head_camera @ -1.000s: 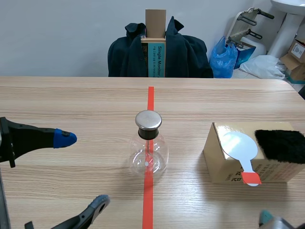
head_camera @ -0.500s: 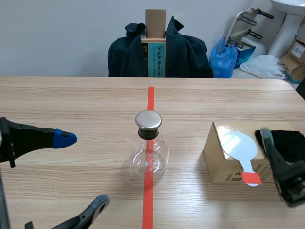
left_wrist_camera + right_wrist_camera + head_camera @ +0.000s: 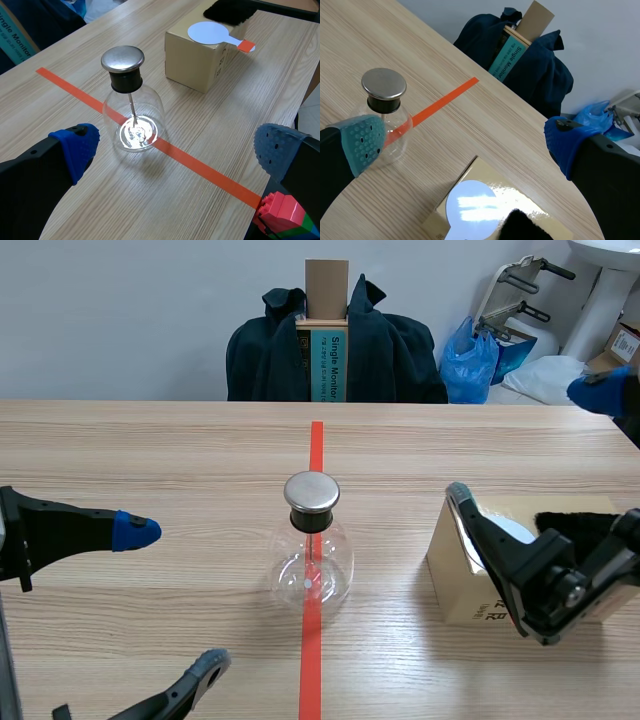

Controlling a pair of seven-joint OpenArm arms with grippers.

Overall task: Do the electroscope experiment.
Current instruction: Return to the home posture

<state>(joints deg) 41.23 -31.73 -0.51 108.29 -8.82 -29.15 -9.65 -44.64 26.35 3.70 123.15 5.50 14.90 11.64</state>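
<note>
The right claw (image 3: 464, 142), spread, hung over the box (image 3: 195, 65); a careless descent might knock the disc (image 3: 212, 33) off it. The flask (image 3: 311, 560) stood mid-counter, ahead of the spread left claw (image 3: 175, 146), which could tip it.

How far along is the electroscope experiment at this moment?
Done: nothing visible; the white disc and black fur lie on the box, and the electroscope stands untouched. In hand: the right gripper is open above the box; the left gripper is open, empty. Left: pick up, rub the disc, bring it to the electroscope.
</note>
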